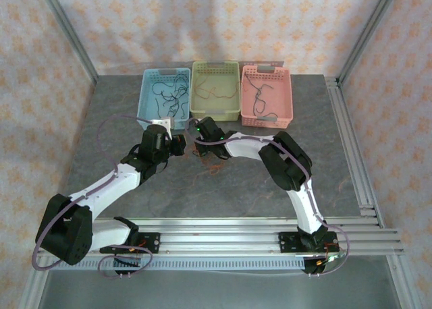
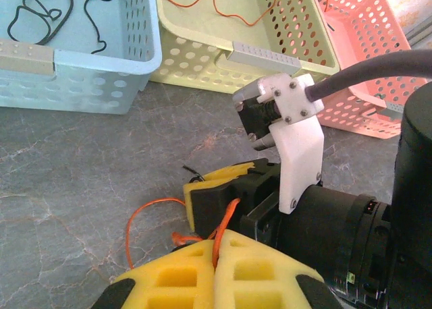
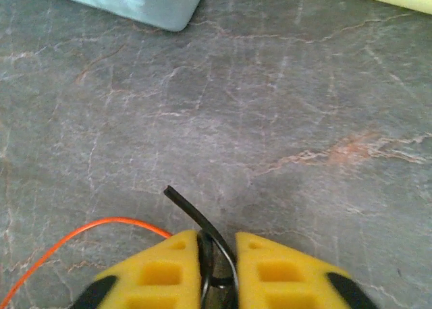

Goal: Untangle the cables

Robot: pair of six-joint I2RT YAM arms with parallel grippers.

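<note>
Seemingly midway: pinching orange cable (image 2: 145, 204) in left hand (image 2: 216, 245), black cable (image 3: 185, 204) in right hand (image 3: 217, 245), teasing apart the tangle (image 1: 216, 166) mid-frame; others already in baskets (image 1: 216, 65).

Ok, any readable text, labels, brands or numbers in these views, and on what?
None readable.
Grey plate on the blue basket: looks blank.
Matching plate on the green basket: looks blank.
White bracket: screws only, no print.
</note>
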